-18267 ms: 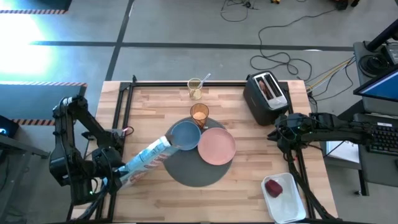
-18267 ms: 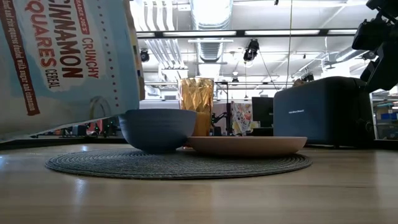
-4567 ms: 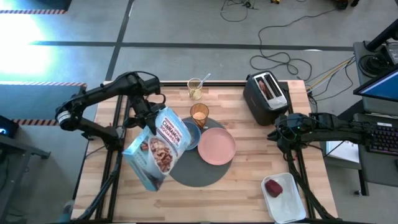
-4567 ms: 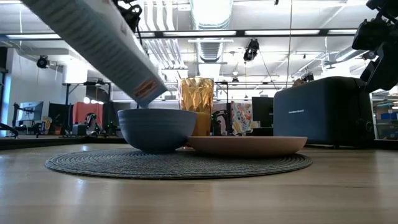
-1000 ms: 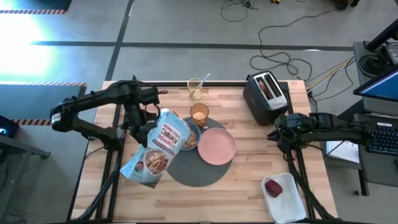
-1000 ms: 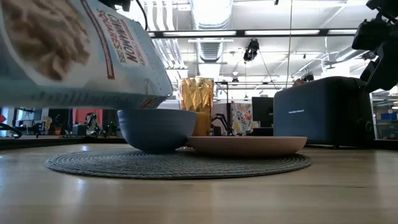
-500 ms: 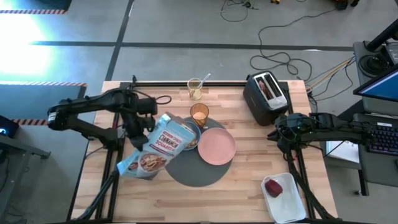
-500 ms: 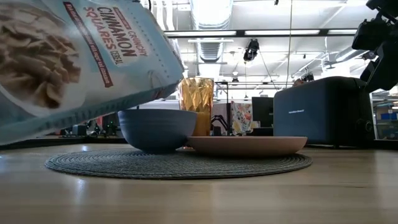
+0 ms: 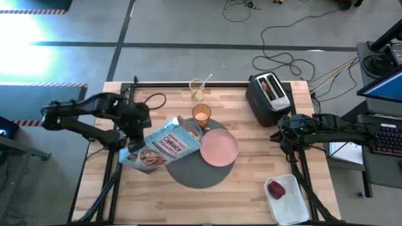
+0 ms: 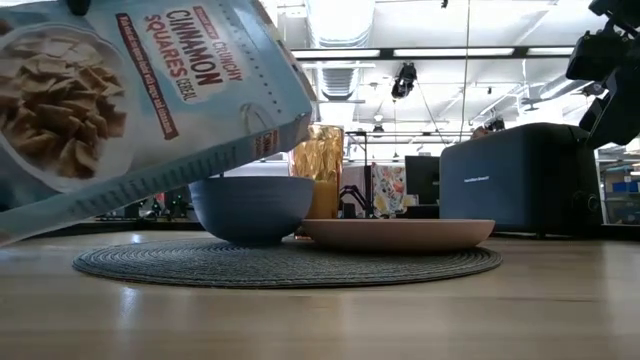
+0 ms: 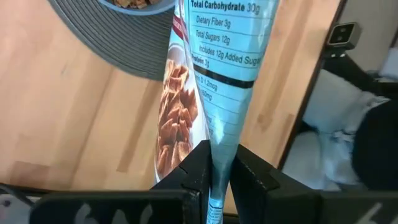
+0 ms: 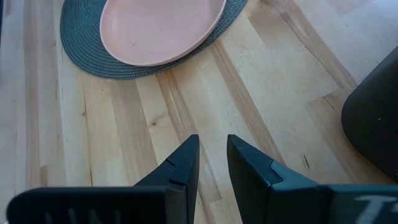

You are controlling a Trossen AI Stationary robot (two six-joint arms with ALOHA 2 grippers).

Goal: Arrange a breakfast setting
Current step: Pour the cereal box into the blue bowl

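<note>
Dark-grey mat (image 9: 196, 168) carries pink plate (image 9: 218, 147) and blue bowl (image 10: 252, 207). Cereal bag (image 9: 162, 146) pinched flat between left gripper (image 11: 214, 171) fingers, tilted, its far end over the bowl. Right gripper (image 12: 212, 163): fingers narrowly parted, holding nothing, plate ahead.

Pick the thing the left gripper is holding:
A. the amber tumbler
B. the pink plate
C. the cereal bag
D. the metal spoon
C: the left gripper is pinched shut on the edge of the cereal bag, which hangs tilted beside the blue bowl.
</note>
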